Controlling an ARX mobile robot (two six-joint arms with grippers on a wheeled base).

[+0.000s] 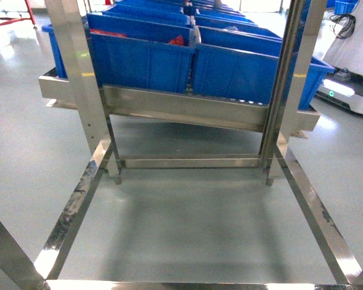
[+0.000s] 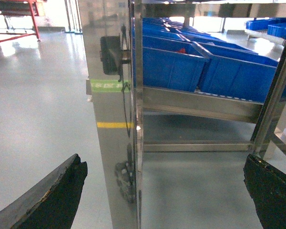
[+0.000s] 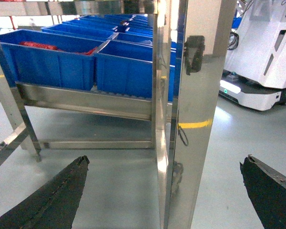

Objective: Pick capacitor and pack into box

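Observation:
No capacitor shows in any view, and the box is out of view. In the left wrist view my left gripper (image 2: 163,157) is open, its dark fingers (image 2: 52,200) wide apart at the bottom corners, with a steel rack post (image 2: 112,119) in line between them farther off. My right gripper (image 3: 165,157) is open too, with dark fingers (image 3: 47,200) spread on either side of another steel post (image 3: 190,119). Nothing is held by either one. Neither gripper appears in the head view.
A stainless steel rack (image 1: 187,109) carries rows of blue plastic bins (image 1: 139,60); some hold red items (image 3: 38,46). Low steel rails (image 1: 72,211) frame grey floor in front. A white wheeled machine (image 3: 262,57) stands at the right.

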